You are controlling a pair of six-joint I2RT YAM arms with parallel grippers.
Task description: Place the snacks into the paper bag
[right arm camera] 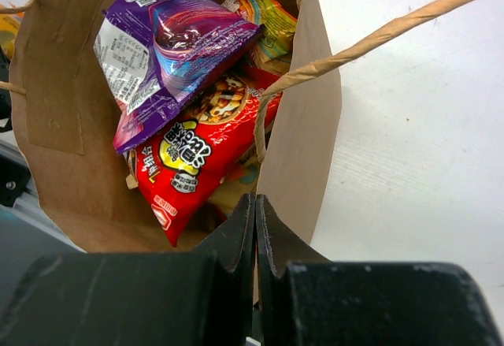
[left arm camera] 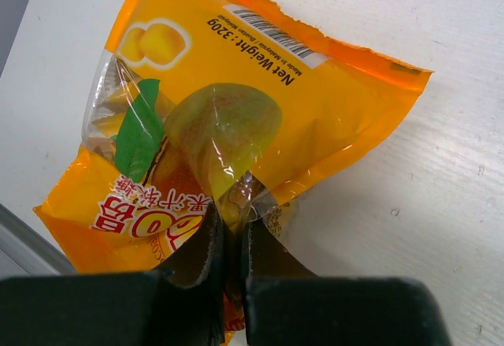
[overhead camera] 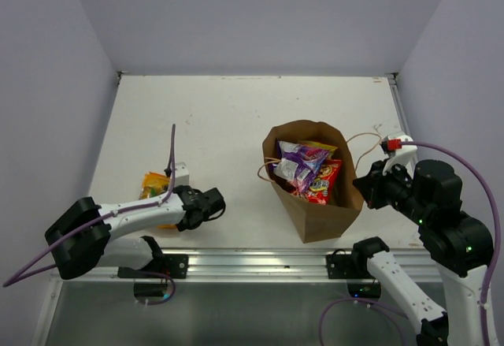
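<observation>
An orange-yellow snack packet (left arm camera: 236,117) lies flat on the white table near the front left edge, also seen in the top view as the orange packet (overhead camera: 153,183), half hidden under my left arm. My left gripper (left arm camera: 235,218) is shut on this packet's middle, and the foil is pinched between the fingers. The brown paper bag (overhead camera: 315,221) stands open at centre right. Inside it lie a purple packet (right arm camera: 169,39), a red packet (right arm camera: 189,157) and a multicoloured one (right arm camera: 266,15). My right gripper (right arm camera: 255,201) is shut on the bag's right wall (right arm camera: 305,141) at the rim.
The bag's twine handle (right arm camera: 370,42) loops out over the table to the right. A metal rail (overhead camera: 260,261) runs along the table's front edge. White walls close in the table at the back and both sides.
</observation>
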